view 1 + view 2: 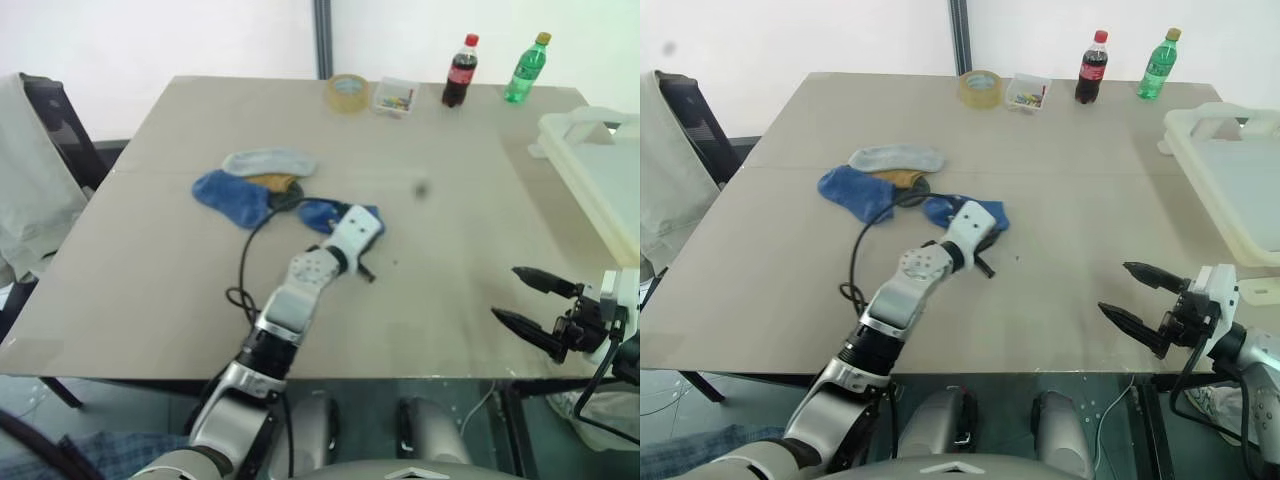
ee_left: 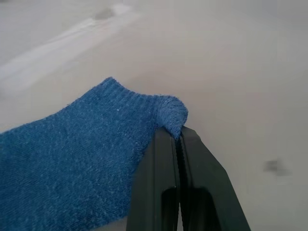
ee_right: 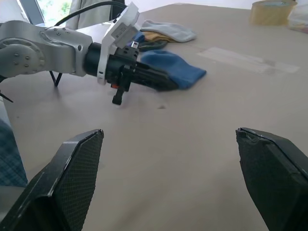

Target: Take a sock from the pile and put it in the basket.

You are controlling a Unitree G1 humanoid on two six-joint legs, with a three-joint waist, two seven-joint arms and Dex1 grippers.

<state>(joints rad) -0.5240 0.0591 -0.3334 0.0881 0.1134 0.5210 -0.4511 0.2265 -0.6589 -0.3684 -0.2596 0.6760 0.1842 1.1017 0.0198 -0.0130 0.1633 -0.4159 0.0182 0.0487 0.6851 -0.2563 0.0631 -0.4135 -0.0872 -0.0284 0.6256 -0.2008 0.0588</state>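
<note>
The pile (image 1: 250,185) of socks lies left of the middle of the table: a pale grey one, a mustard one and a royal blue one. A little to its right lies another blue sock (image 1: 322,212). My left gripper (image 2: 175,132) is shut on that sock's cuff (image 2: 171,113), and the rest of the sock rests on the tabletop (image 3: 178,70). The basket (image 1: 600,190), a large white tub, stands at the table's right edge. My right gripper (image 1: 505,293) hovers open near the front right edge, holding nothing, well clear of the sock and the basket.
At the far edge stand a roll of tape (image 1: 347,92), a small clear box of coloured bits (image 1: 395,97), a cola bottle (image 1: 460,72) and a green bottle (image 1: 525,68). A black cable (image 1: 248,250) loops beside my left arm. A cloth-draped chair (image 1: 30,170) is at left.
</note>
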